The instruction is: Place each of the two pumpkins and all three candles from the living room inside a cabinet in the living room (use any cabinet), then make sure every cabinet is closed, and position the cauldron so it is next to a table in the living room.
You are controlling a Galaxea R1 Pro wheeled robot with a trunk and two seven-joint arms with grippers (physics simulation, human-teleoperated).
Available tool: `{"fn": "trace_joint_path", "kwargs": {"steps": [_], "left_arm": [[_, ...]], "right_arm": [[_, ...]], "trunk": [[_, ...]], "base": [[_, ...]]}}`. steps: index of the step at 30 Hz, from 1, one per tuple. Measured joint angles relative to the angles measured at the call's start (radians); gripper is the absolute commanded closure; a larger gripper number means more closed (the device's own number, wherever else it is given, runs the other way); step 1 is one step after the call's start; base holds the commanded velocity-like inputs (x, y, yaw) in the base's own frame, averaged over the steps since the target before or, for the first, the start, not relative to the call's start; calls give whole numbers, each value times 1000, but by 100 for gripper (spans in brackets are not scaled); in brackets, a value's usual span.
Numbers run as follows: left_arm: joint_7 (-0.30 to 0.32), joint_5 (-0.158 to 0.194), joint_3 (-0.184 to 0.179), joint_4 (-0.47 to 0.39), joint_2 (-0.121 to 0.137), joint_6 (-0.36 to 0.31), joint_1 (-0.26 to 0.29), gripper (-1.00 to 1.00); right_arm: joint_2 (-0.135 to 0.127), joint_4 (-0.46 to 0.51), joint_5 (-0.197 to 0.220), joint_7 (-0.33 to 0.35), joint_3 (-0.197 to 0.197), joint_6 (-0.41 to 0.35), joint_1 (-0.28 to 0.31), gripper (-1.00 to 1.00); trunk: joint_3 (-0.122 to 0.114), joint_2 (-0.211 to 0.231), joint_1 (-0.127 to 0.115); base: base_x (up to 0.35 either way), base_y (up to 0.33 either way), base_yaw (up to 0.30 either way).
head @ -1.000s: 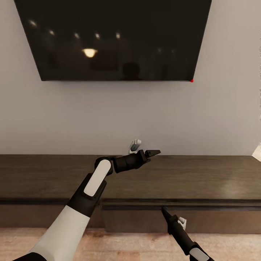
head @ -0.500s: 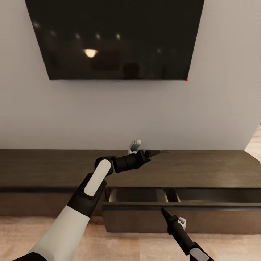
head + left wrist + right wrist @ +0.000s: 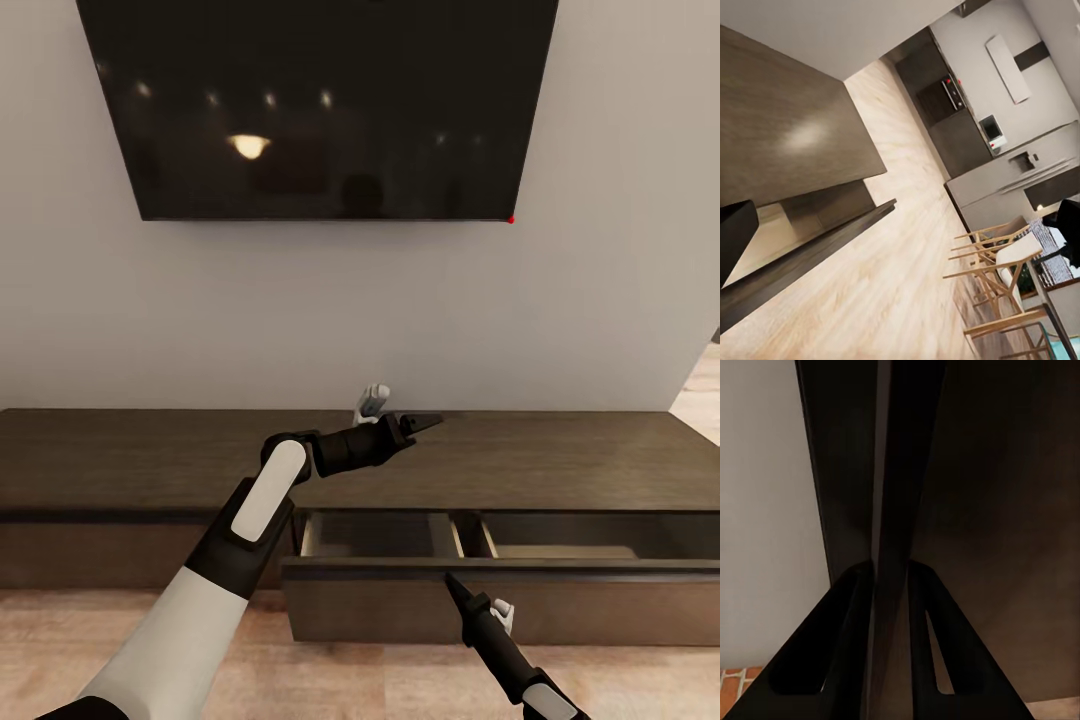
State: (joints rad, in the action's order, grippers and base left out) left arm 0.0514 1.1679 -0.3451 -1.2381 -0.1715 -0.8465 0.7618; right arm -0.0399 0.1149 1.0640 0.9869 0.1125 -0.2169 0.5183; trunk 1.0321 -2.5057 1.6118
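Observation:
The long dark-brown cabinet (image 3: 150,460) runs along the wall under the TV. One of its drawers (image 3: 380,600) stands pulled out, showing a divided, pale beige inside (image 3: 560,550) with nothing in it. My right gripper (image 3: 450,578) sits at the top edge of the drawer front. In the right wrist view its fingers (image 3: 847,645) are shut on that edge (image 3: 900,510). My left gripper (image 3: 425,421) hovers open and holding nothing above the cabinet top, and one finger (image 3: 735,232) shows in the left wrist view. The pumpkins, candles and cauldron are out of view.
A big black TV (image 3: 320,100) hangs on the grey wall above the cabinet. Light wood floor (image 3: 330,680) lies in front of it. The left wrist view looks past the cabinet's end to wooden chairs (image 3: 997,277) and dark kitchen units (image 3: 945,97).
The drawer has slid out from shut to well open with my right gripper on its front. The whole view has backed away from the wall. The left arm has held its pose.

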Motion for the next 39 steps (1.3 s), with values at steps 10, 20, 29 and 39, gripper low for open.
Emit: {"fn": "trace_joint_path", "kwargs": {"steps": [10, 20, 29, 39], "left_arm": [[0, 0, -1, 0, 0, 0, 0, -100], [0, 0, -1, 0, 0, 0, 0, -100], [0, 0, -1, 0, 0, 0, 0, -100], [0, 0, -2, 1, 0, 0, 0, -100]], "right_arm": [[0, 0, -2, 0, 1, 0, 0, 100], [0, 0, -1, -1, -1, 0, 0, 100], [0, 1, -1, -1, -2, -1, 0, 100], [0, 0, -1, -1, -2, 0, 0, 100]], "trunk": [[0, 0, 1], [0, 0, 0], [0, 0, 0], [0, 0, 0]], "base": [[-151, 0, 0], [-284, 0, 0], [-55, 0, 0], [-113, 0, 0]]}}
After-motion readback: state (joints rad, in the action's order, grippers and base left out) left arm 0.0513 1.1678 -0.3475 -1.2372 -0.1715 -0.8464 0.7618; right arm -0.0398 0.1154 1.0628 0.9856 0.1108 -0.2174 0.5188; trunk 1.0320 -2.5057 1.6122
